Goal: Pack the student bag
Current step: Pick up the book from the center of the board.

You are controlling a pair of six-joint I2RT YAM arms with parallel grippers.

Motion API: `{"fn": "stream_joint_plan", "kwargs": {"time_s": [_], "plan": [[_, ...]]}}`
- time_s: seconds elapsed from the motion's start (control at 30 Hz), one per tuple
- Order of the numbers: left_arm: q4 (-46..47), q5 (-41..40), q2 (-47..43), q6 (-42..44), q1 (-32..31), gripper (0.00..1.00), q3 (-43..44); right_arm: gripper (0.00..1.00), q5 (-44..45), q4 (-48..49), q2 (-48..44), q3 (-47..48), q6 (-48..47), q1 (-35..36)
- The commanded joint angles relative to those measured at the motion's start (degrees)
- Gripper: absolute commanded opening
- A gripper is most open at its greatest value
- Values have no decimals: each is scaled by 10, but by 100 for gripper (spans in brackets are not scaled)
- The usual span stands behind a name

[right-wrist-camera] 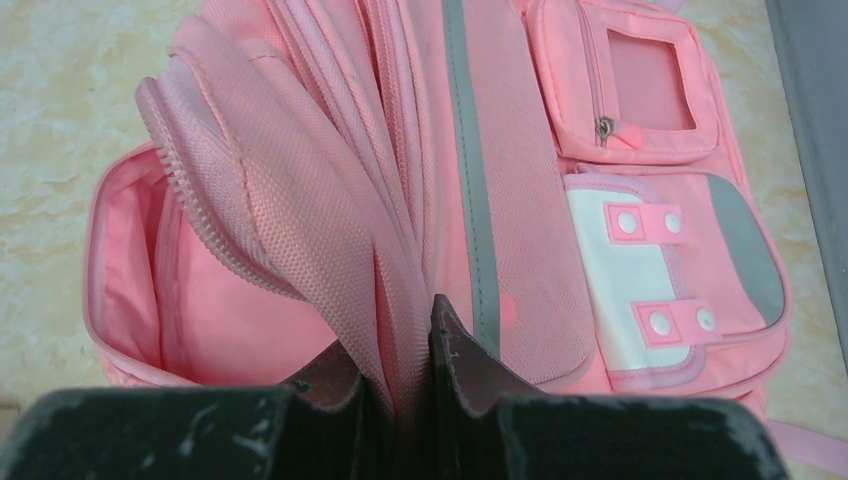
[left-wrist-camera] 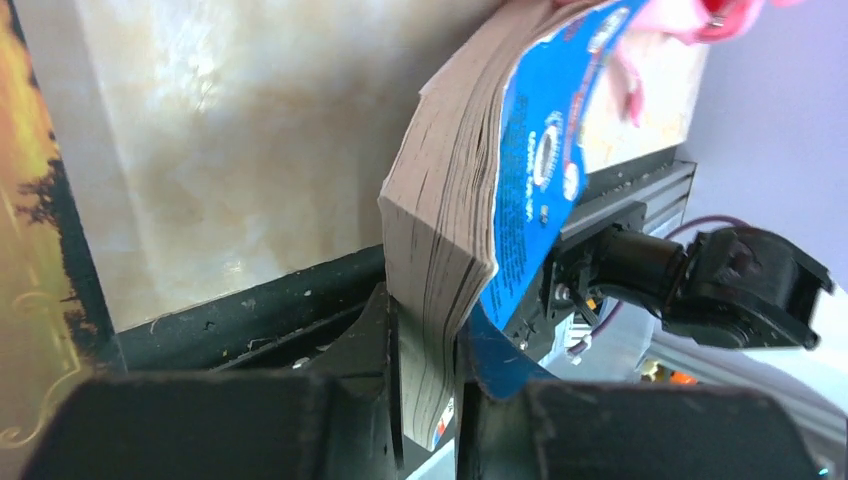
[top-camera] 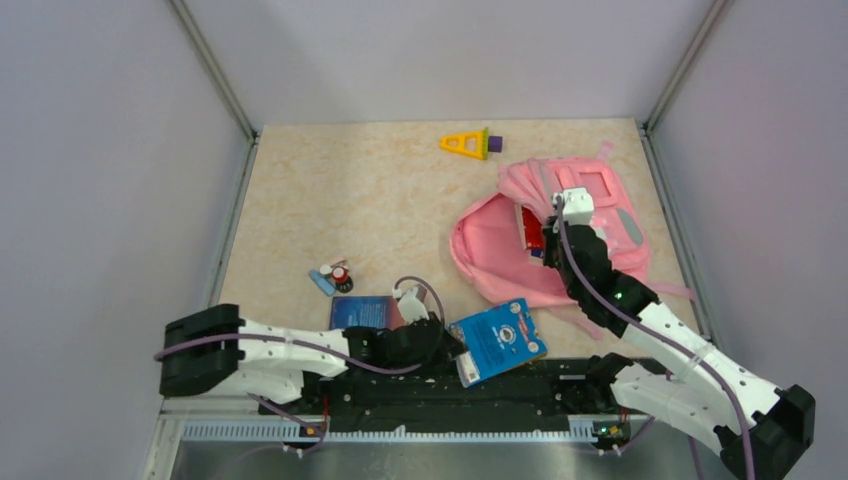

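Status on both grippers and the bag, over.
Left gripper shut on blue book. Right gripper pinching student bag flap, mouth open. Nothing between book and bag.

Open tabletop (top-camera: 330, 190) across far-left corner and centre, pink backpack (top-camera: 485, 250) and right arm (top-camera: 600, 270) blocking the right side, yellow triangle toy (top-camera: 463, 145) by the far edge, small red-and-white object (top-camera: 338, 273), dark blue book (top-camera: 360, 312) and blue paperback (top-camera: 498, 340) crowding the near edge
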Motion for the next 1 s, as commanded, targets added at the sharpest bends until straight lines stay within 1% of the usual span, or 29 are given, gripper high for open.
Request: {"fn": "stream_joint_plan", "kwargs": {"time_s": [0.0,0.1,0.17,0.27,0.37,0.43,0.57,0.6,0.73,0.97], "plan": [[-74,-124,-118,152,11,0,40,0,-23,62,-23,28,34,1],[-103,-123,-191,222,29,0,46,0,-22,58,-25,31,34,1],[-120,-108,-239,266,44,0,49,0,-22,56,-28,34,33,1],[-158,-43,-295,321,80,0,68,0,-19,56,-31,38,30,1],[-211,16,-326,358,117,0,104,0,-17,52,-31,46,26,1],[-229,54,-331,377,142,0,130,0,-15,49,-31,50,24,1],[-236,150,-320,404,204,0,176,0,-8,44,-33,59,17,1],[-245,165,-317,415,210,0,193,0,-5,42,-34,62,16,1],[-306,193,-297,461,243,0,260,0,1,39,-37,70,8,1],[-378,198,-289,513,286,0,356,0,4,37,-37,75,3,1]]}}
